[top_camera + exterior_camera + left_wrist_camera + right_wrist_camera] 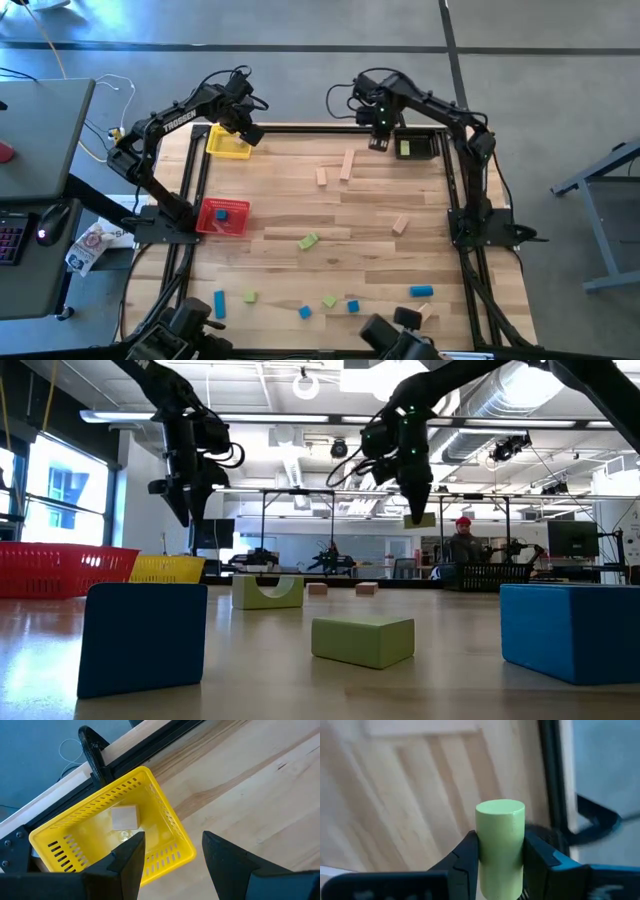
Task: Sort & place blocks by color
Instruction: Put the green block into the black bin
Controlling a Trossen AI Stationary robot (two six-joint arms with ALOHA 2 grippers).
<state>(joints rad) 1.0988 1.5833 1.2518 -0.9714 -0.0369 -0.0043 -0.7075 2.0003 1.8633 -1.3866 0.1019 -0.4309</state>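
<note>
My right gripper (380,141) hangs above the table just left of the black bin (432,135), shut on a light green block (500,835) with a rounded end. Another green block (405,150) lies in that bin. My left gripper (172,852) stands open over the near right corner of the yellow bin (150,785), in which a tan block (124,817) lies. The red bin (212,226) holds a blue block (222,211). Blue, green and tan blocks lie scattered on the table, among them a green one (308,241) and a blue one (421,291). My right gripper pinches the green block's two opposite sides (485,851) between its two fingers. The fingers point down from above. The block lies along the fingers and its rounded end (500,808) sticks out past their tips. It is lifted clear of the table.
Three tan blocks (346,165) (322,176) (400,224) lie on the middle of the table. More small blocks sit along the near edge (305,312). Black frame rails (300,128) run along the table's sides. A person (462,540) stands in the room beyond.
</note>
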